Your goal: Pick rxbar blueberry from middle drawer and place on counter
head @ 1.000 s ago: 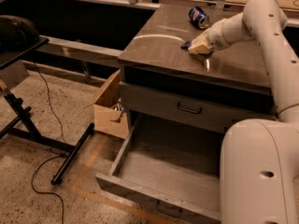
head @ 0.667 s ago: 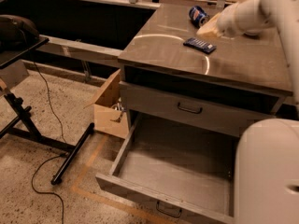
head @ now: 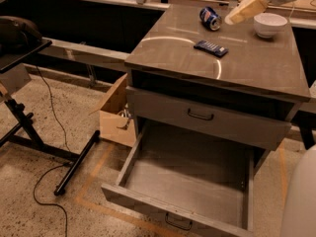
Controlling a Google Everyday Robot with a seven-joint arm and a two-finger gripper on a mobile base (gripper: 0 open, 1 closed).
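The rxbar blueberry (head: 211, 48), a flat dark blue bar, lies alone on the glossy counter (head: 256, 65), near its middle. My gripper (head: 236, 16) is raised above the back of the counter, up and to the right of the bar and apart from it. It is open and holds nothing. The middle drawer (head: 148, 205) is pulled far out below the cabinet, and its grey inside shows nothing in it.
A blue soda can (head: 210, 18) lies at the back of the counter and a white bowl (head: 269, 23) stands at the back right. A taller drawer front (head: 207, 117) above is shut. A cardboard box (head: 114, 116), a black stand (head: 29, 127) and a cable are on the floor at left.
My gripper let go of the bar on the counter, then rose and moved back to the right. The bar stays lying where it was set down.
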